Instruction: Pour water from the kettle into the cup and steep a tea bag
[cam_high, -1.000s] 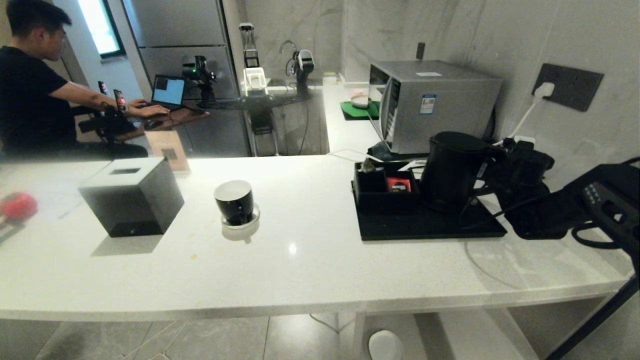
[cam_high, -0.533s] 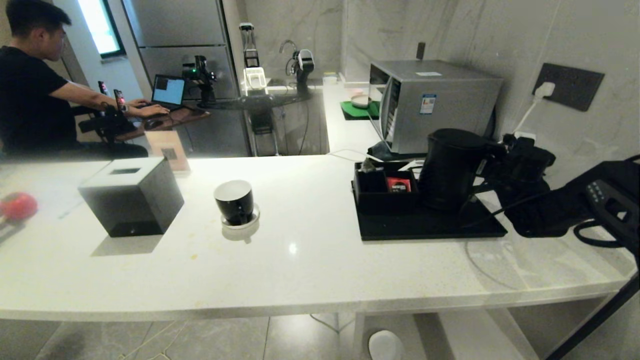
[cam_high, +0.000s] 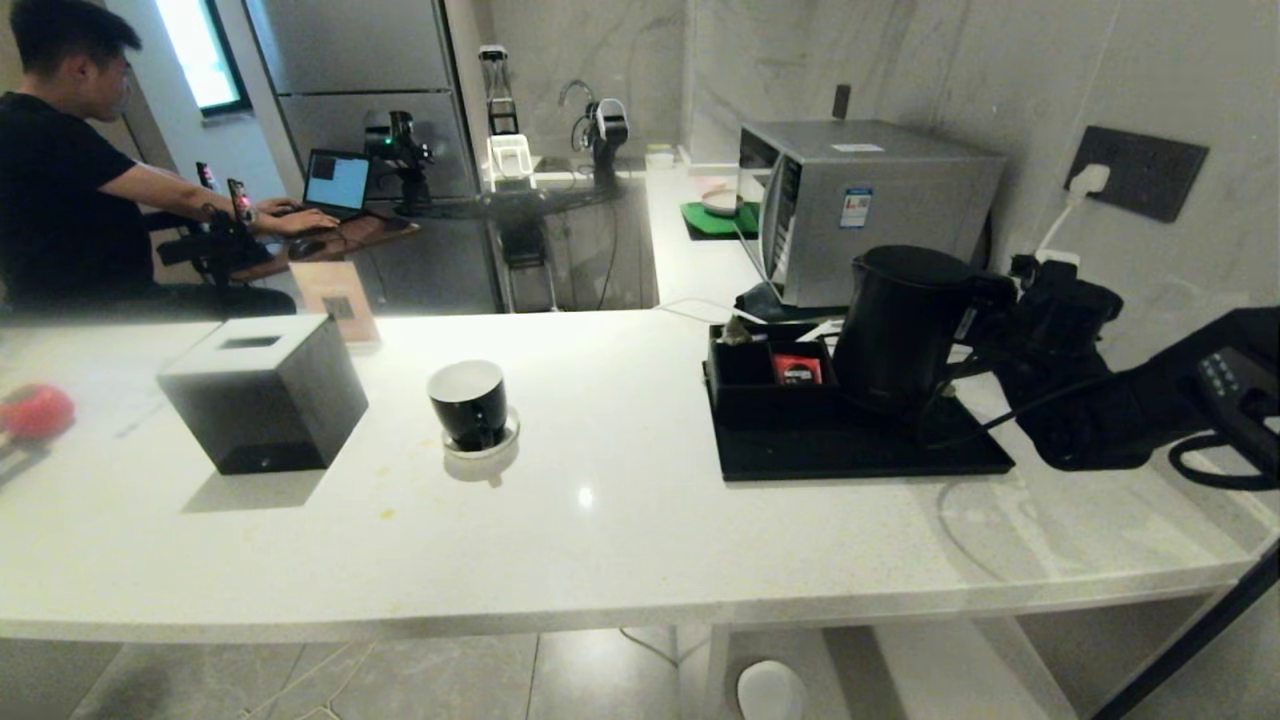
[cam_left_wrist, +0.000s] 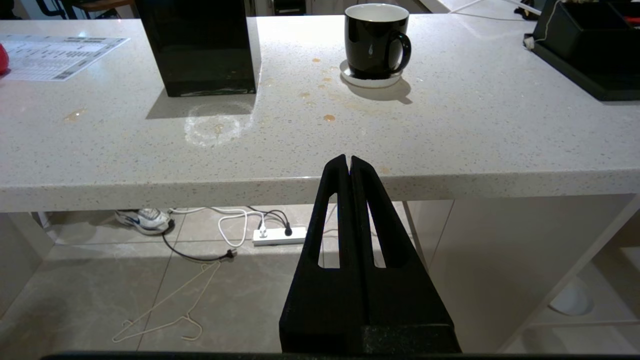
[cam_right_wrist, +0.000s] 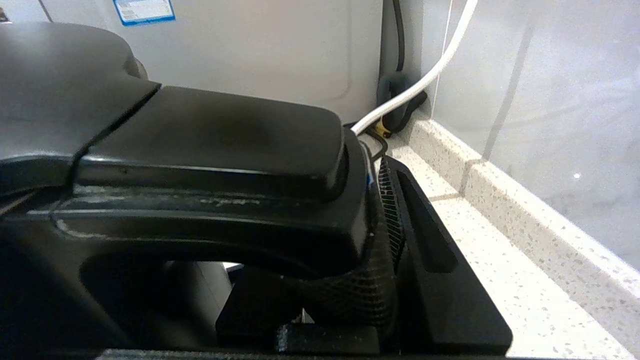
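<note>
The left gripper (cam_left_wrist: 348, 162) has its two black fingers pressed together with nothing between them. In the left wrist view it sits in the lower middle of the frame, pointing level toward the edge of the white counter (cam_left_wrist: 450, 135), below and in front of that edge. This arm does not appear in the head view.

At the left of the head view a person (cam_high: 60, 170) sits at a desk with a laptop (cam_high: 336, 182), in the upper left corner. On the counter (cam_high: 600, 500), from left to right, there is a red object (cam_high: 37, 412) at the left edge, then a black tissue box (cam_high: 265, 392), then the cup (cam_high: 470, 403), left of centre, standing upright on its white saucer (cam_high: 483, 446). In the left wrist view the cup (cam_left_wrist: 376, 40) is at the upper middle, with its handle turned to the right side of the frame.

Right of centre lies a black tray (cam_high: 860, 450). In its left compartment the tea bag (cam_high: 738, 333) shows at the back edge, and a small red packet (cam_high: 797, 371) is just beside it. The kettle (cam_high: 900, 325) is at the right part of the tray; whether its base touches the tray I cannot tell. A microwave (cam_high: 865, 205) stands behind it.

The right gripper (cam_high: 985, 305) is closed on the kettle handle (cam_right_wrist: 210, 150). The right arm reaches in from the right edge of the frame, forearm nearly level.
</note>
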